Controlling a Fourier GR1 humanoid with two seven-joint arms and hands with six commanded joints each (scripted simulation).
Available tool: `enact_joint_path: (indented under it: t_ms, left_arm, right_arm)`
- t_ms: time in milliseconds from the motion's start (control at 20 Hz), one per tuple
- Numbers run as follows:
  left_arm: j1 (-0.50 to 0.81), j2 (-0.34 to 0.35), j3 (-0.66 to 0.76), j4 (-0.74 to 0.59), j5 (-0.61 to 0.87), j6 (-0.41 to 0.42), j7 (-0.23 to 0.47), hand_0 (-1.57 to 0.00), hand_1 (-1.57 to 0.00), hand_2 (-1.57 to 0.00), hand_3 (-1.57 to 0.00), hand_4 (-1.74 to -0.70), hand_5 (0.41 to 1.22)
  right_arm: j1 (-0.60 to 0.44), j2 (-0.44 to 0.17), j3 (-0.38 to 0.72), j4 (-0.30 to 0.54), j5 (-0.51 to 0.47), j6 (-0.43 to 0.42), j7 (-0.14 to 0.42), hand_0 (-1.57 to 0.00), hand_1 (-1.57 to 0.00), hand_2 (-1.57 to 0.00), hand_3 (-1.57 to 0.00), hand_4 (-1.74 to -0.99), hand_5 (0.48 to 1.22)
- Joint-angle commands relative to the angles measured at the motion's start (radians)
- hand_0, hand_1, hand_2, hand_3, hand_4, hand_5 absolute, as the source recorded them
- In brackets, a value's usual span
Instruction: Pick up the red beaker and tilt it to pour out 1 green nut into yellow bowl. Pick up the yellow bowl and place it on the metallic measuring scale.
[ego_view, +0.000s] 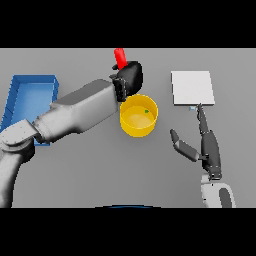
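While the left robot hand (131, 76) is gripping the red beaker (119, 58) just past the yellow bowl (138, 116), near the middle of the desk (90, 165), a careless tilt risks sending extra nuts out or over the rim. Toward the desk's left edge, the blue tray (30, 97) is sitting clear of the work. Toward the far right, the metallic scale (192, 87) is waiting, with the right robot hand (202, 147) resting open before it, possibly crowding the bowl's path. One green nut (146, 111) is lying inside the bowl
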Motion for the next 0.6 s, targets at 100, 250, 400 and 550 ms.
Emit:
enact_joint_path:
  t_ms: [100,250,400,550]
  left_arm:
    - [-0.069,0.002,0.022,0.013,0.028,-0.017,-0.026,-1.57,-1.57,-1.57,-1.57,-1.73,1.221]
    - [-0.153,0.04,0.067,0.065,0.057,0.027,-0.034,-1.57,-1.57,-1.4,-1.51,-1.68,1.221]
    - [-0.237,0.095,0.134,0.124,0.112,0.074,-0.058,-1.57,-1.57,-1.48,-1.15,-1.7,1.221]
    - [-0.301,0.1,0.229,0.246,0.197,0.069,-0.007,-1.57,-1.57,-1.53,-1.35,-1.71,1.221]
  right_arm:
    - [-0.003,-0.008,-0.007,-0.009,-0.014,0.01,-0.007,0.0,0.0,0.0,0.0,-1.206,0.592]
    - [0.006,-0.006,-0.002,-0.003,-0.006,0.006,-0.023,0.0,0.0,0.0,0.0,-1.201,0.592]
    - [-0.008,-0.005,-0.013,0.005,-0.036,0.02,-0.024,0.0,0.0,0.0,0.0,-1.183,0.596]
    - [-0.015,0.003,-0.018,0.004,-0.068,0.035,-0.026,0.0,0.0,0.0,0.0,-1.183,0.595]
